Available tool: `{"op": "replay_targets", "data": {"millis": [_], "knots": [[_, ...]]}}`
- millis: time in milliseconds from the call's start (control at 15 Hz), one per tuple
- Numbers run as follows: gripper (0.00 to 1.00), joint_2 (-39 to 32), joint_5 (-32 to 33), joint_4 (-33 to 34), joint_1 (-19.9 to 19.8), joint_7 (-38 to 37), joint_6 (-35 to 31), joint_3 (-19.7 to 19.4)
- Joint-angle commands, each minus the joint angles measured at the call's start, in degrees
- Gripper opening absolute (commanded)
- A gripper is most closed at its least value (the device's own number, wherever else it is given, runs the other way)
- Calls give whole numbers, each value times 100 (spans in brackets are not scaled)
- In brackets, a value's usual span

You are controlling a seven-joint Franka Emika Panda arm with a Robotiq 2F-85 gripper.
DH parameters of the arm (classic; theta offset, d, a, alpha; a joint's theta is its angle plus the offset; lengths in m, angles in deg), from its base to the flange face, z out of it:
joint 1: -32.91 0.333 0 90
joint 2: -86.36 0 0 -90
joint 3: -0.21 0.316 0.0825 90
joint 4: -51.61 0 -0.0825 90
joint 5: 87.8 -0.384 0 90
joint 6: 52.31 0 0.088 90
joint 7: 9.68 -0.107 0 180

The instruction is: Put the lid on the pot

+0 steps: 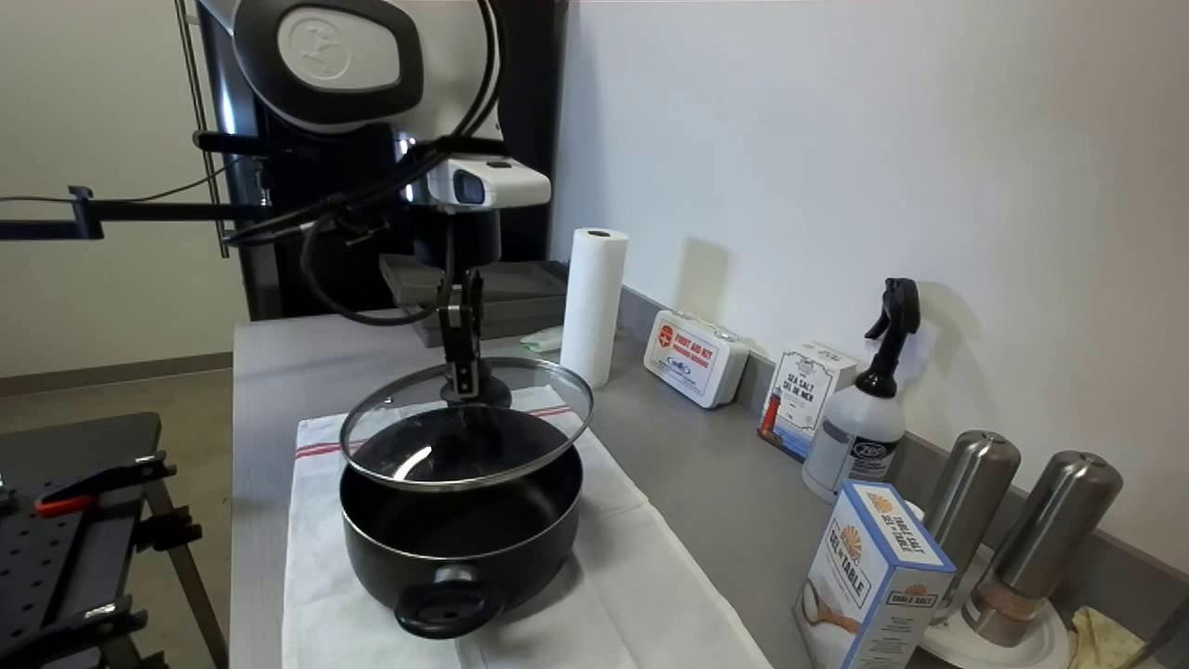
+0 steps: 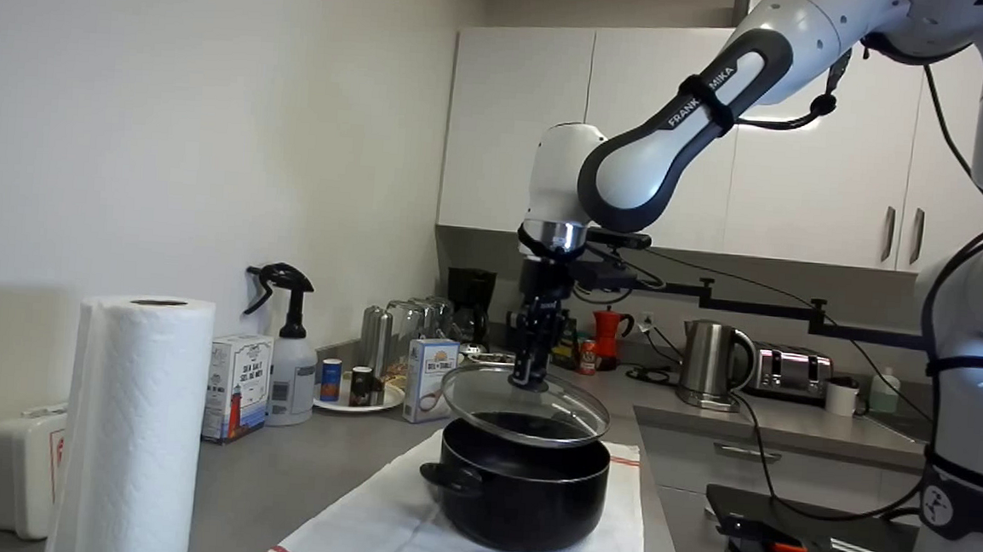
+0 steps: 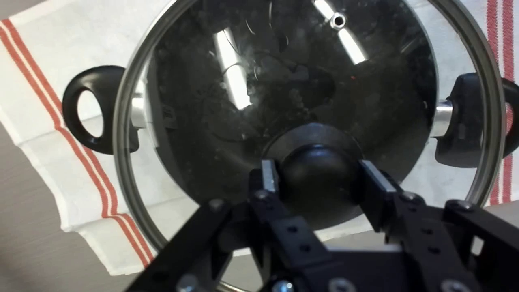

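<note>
The glass lid [image 1: 464, 441] with its thin metal rim hangs over the black pot [image 1: 455, 557]. My gripper [image 1: 469, 386] is shut on the lid's black knob. In an exterior view the lid [image 2: 526, 415] is slightly tilted, with a gap between its rim and the pot [image 2: 520, 508]. In the wrist view the gripper's fingers [image 3: 322, 178] stand on both sides of the knob. There the lid's glass [image 3: 284, 93] covers the view of the pot's dark interior, and a pot handle [image 3: 73, 105] sticks out past the lid's rim.
The pot stands on a white towel [image 1: 632, 595] with red stripes. Along the wall are a paper towel roll [image 1: 594, 307], a first aid kit [image 1: 695, 358], a sea salt box [image 1: 806, 395], a spray bottle [image 1: 855, 432], a table salt box [image 1: 868, 576] and steel canisters [image 1: 1045, 539].
</note>
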Motion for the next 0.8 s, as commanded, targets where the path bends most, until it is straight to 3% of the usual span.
{"op": "replay_targets", "data": {"millis": [0,733], "knots": [[25,-82,-138,119,-16,-89,-26,-52],[25,-556,-447,159,6,-75,-353,-146]]}}
